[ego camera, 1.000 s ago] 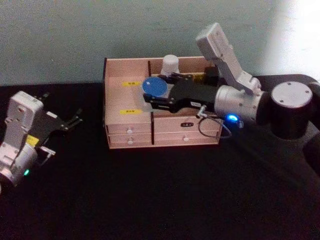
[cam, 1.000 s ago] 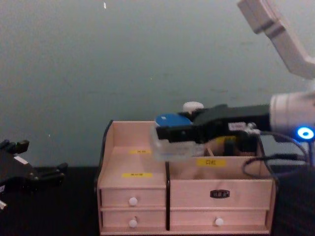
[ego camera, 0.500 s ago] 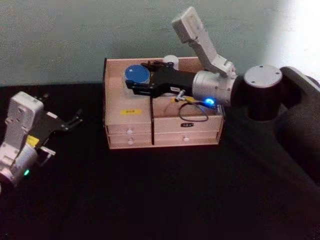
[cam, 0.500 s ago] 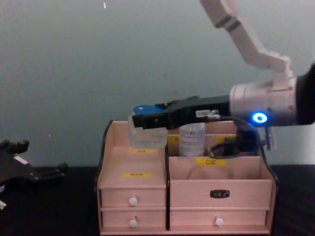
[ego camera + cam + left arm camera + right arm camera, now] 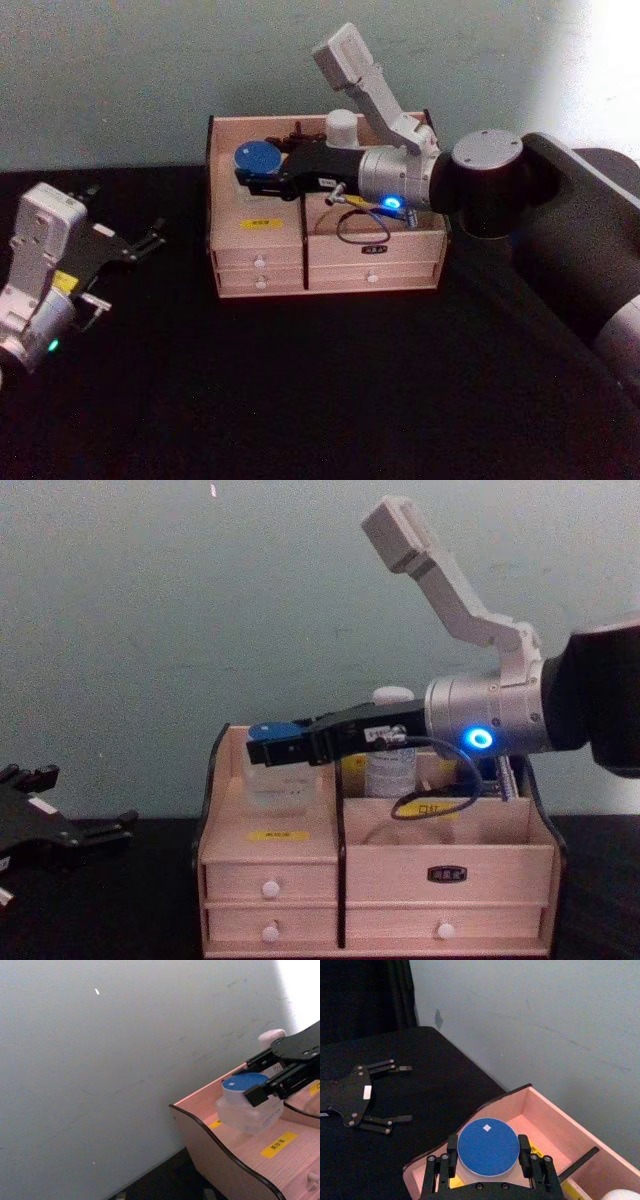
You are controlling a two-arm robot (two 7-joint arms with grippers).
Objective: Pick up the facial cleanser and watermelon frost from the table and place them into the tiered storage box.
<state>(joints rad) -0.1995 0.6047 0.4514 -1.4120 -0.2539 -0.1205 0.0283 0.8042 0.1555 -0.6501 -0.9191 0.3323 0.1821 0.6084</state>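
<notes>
Watermelon frost (image 5: 281, 784) in right tool (image 5: 487, 1150), lid from wrist, body from chest.

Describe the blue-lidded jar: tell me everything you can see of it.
The short clear plastic-looking jar has a flat round blue lid with a small pale mark near its edge. It is upright, clamped near its lid by the black right gripper, in the back left compartment of the light wooden tiered storage box. Whether its base touches the floor is unclear.

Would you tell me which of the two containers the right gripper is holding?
The blue-lidded jar, clamped in the right gripper over the box's left side; the white bottle stands free inside. Left gripper rests aside.
</notes>
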